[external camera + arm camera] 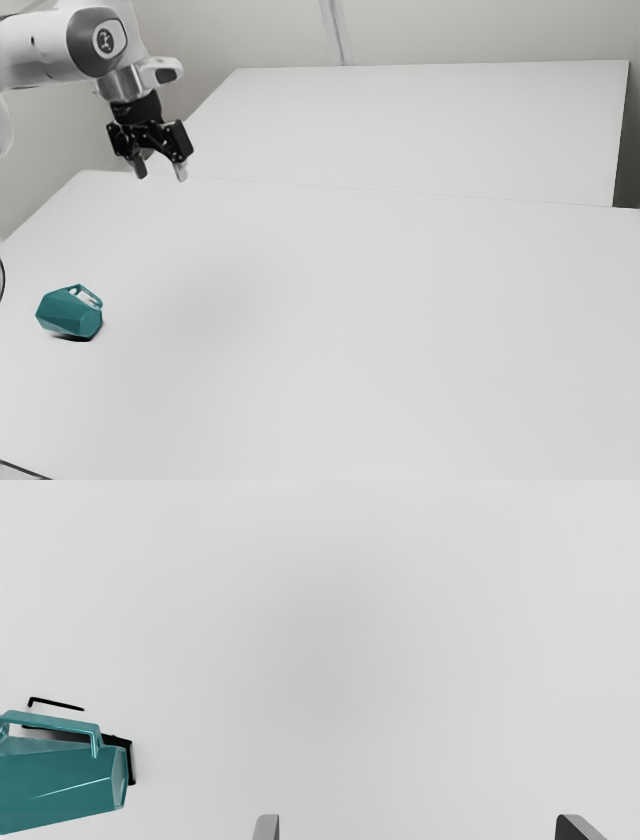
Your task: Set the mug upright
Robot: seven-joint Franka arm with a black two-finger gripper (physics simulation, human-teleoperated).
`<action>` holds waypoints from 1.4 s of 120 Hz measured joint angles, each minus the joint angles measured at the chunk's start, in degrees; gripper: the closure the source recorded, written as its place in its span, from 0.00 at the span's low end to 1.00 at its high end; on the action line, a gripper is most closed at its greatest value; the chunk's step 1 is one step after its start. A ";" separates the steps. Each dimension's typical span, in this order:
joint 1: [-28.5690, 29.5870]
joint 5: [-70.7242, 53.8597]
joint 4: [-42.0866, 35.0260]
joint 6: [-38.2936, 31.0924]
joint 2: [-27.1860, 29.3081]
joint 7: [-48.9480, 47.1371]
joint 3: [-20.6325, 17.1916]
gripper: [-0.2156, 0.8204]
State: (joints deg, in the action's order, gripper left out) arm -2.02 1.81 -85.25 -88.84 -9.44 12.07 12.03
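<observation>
pale walls [240, 35] are standing behind the white table [360, 340], and its top spreads over most of the exterior view. i take this view as a clock face and go from its left to its right. at the left edge, near nine o'clock, a thin dark curve [2, 280] is seen. between eight and nine o'clock is the teal mug [68, 314], which lies on its side on the table, with its handle [90, 296] toward one o'clock of its body. under it there is a dark shadow [75, 338]. the white arm [40, 48] enters at ten o'clock, and it carries the black gripper [161, 174], also near ten o'clock, raised above the table and well apart from the mug. the two jaws stand wide apart, with a gap between them. in the wrist view the mug is outside this gap, to the side of one finger [267, 827], and its narrower flat end is the part nearest to that finger. from twelve to two o'clock a second white surface [430, 120] extends behind the table, and a dark strip [628, 165] is at its right end.
</observation>
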 joint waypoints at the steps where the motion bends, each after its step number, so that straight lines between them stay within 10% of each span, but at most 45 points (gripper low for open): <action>1: 0.00 0.01 -0.09 -0.43 0.06 0.14 0.01 0.21; 27: 2.24 2.08 -12.82 -10.51 6.79 2.98 0.83 0.21; 59: 25.74 16.41 -35.18 -25.21 20.46 13.25 0.85 0.21; 101: 57.53 40.72 -32.06 -26.56 4.26 49.04 -11.42 0.21; 168: 61.72 44.25 -37.39 -30.05 2.27 85.43 -17.27 0.22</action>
State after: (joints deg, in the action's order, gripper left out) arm 59.70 46.06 -122.64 -118.89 -7.16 97.51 -5.24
